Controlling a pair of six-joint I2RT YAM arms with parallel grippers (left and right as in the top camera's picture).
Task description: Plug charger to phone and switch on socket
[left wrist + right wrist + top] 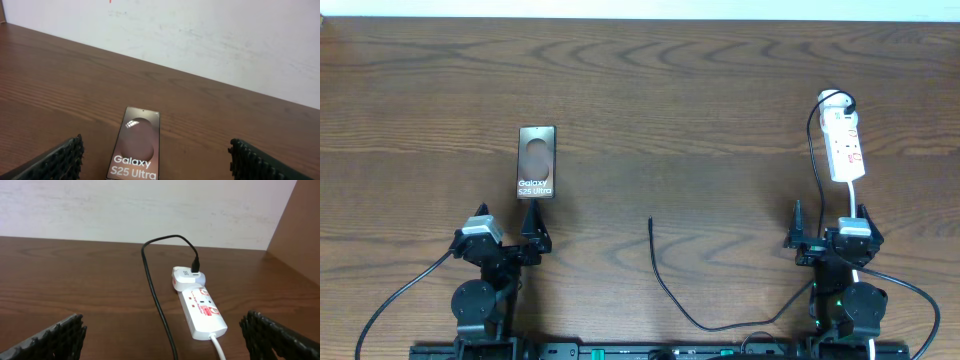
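Observation:
The phone point(537, 162) lies flat on the left of the table, screen up with white "Galaxy S25 Ultra" text; the left wrist view shows the phone point(135, 145) just ahead, between the fingers. My left gripper point(506, 215) stands open just short of its near end, holding nothing. The white socket point(844, 145) lies at the right, with a white adapter plugged in at its far end point(186, 276). The charger cable point(665, 285) runs from there to a free tip point(651, 222) at mid-table. My right gripper point(830, 212) is open and empty, near the socket's point(200, 307) front end.
The socket's white cord point(217, 347) leads back toward my right arm. The black charger cable point(157, 300) crosses the table between the right fingers point(55, 337). A pale wall stands behind the table's far edge. A brown side panel point(295, 240) rises at the right.

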